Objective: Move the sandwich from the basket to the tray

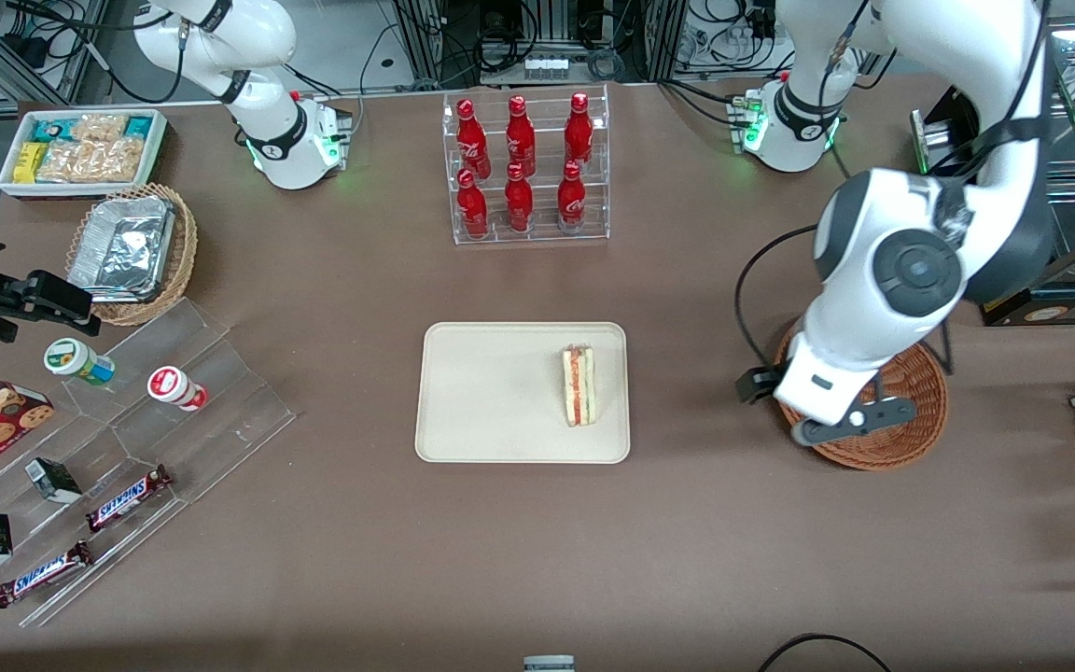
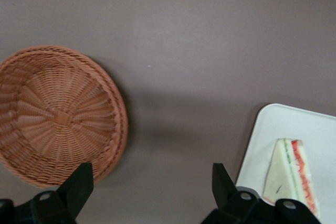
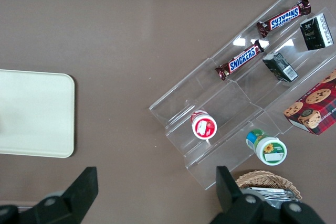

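Sandwich (image 1: 579, 385) lies on the tray (image 1: 472, 392), near the tray edge that faces the basket (image 1: 911, 429). So the main step looks done; what is left, I judge, is only for the arm to draw away. The jaws (image 2: 152, 192) stand wide open and hold nothing, above the bare bench (image 1: 687, 523) between tray and basket. The basket is empty in the wrist view. In the front view the arm covers a part of the basket.
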Robot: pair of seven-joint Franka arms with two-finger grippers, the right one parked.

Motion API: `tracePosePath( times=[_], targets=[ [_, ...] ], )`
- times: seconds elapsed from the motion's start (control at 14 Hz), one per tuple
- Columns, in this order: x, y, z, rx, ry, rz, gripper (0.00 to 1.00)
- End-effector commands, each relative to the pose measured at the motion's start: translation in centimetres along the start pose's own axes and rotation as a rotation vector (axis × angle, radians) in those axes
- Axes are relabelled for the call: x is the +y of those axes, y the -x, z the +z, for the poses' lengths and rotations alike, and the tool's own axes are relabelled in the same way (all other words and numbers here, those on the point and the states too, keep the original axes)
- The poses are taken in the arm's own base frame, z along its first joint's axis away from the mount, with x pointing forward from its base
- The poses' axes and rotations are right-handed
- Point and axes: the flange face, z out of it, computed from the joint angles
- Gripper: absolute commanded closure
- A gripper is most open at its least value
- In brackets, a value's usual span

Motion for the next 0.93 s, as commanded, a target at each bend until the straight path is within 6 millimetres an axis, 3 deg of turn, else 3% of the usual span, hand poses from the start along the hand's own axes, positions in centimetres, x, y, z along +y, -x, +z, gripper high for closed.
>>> tracePosePath(
  times=[0.0, 0.14, 0.21, 0.43, 0.64, 0.86],
  targets=[
    [-3.2, 2.2, -2.9, 0.006, 0.006, 0.061, 0.00],
    [-5.5, 3.1, -5.3, 0.020, 0.014, 0.061, 0.00],
    [-9.2, 2.7, -6.6, 0.005, 0.012, 0.030, 0.00],
    [-13.9, 3.6, -10.2, -0.019, 0.023, 0.123, 0.00],
    [-14.8, 4.7, -13.3, 0.027, 0.034, 0.117, 0.00],
    [-15.5, 5.3, -14.8, 0.021, 0.032, 0.115, 0.00]
  ],
)
